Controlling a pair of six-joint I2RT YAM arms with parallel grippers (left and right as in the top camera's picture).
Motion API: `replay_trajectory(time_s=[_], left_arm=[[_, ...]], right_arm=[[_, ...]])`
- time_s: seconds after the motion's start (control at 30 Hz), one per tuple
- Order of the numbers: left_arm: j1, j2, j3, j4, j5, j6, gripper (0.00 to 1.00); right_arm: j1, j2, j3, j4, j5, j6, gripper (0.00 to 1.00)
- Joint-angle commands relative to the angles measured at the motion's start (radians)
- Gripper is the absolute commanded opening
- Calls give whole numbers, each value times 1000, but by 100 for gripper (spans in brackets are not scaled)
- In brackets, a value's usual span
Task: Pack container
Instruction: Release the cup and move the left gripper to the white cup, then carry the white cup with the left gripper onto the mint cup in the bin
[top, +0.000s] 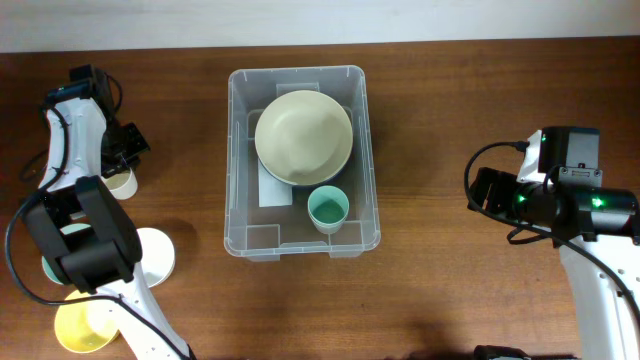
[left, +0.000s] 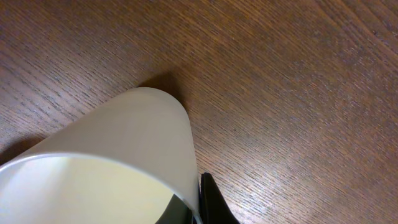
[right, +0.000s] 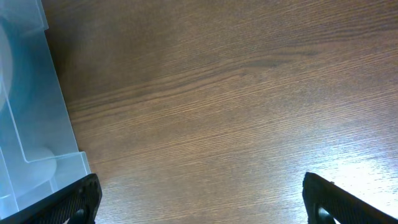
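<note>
**A:** What sits in the container (top: 232, 170)?

**B:** A bowl (top: 303, 135) toward its far end. A small cup (top: 327, 209) stands just in front of the bowl, near the container's front right corner.

**A:** And outside the container?

**B:** On the tabletop (top: 430, 290) to its left, well apart, there's a tumbler (top: 122, 183) level with the container's middle, with the left hand (top: 120, 170) on it. A bowl (top: 158, 255) lies left of the container's front edge. A round dish (top: 85, 325) lies farther left and nearer still, partly under the left arm.

**A:** And to its right?

**B:** Only the right hand (right: 202, 202), over the tabletop beside the container's right wall.
</note>
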Motion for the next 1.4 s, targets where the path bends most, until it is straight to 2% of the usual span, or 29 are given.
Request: replay_trajectory(time_s=[0.0, 0.13, 0.27, 0.43, 0.63, 0.7, 0.9, 1.17, 1.37], left_arm=[[-2, 13, 19, -22, 8, 5, 1], [-50, -14, 188, -183, 6, 24, 1], [-139, -116, 354, -340, 6, -1, 1], [-331, -309, 401, -502, -55, -41, 1], [-568, -500, 259, -502, 52, -30, 1], [-691, -565, 148, -502, 61, -67, 1], [-928, -629, -116, -472, 61, -231, 1], [-959, -606, -142, -110, 143, -228, 0], [-959, -510, -142, -61, 177, -204, 0]], right_arm=[[3, -4, 4, 2, -1, -7, 99], [3, -4, 4, 3, 0, -7, 99], [3, -4, 4, 3, 0, -10, 99], [3, -4, 4, 2, 0, -10, 99], [3, -4, 4, -12, 0, -10, 99], [3, -4, 4, -12, -1, -10, 99], [3, -4, 4, -12, 0, -10, 99], [3, -4, 4, -13, -1, -10, 99], [3, -4, 4, -13, -1, -10, 99]])
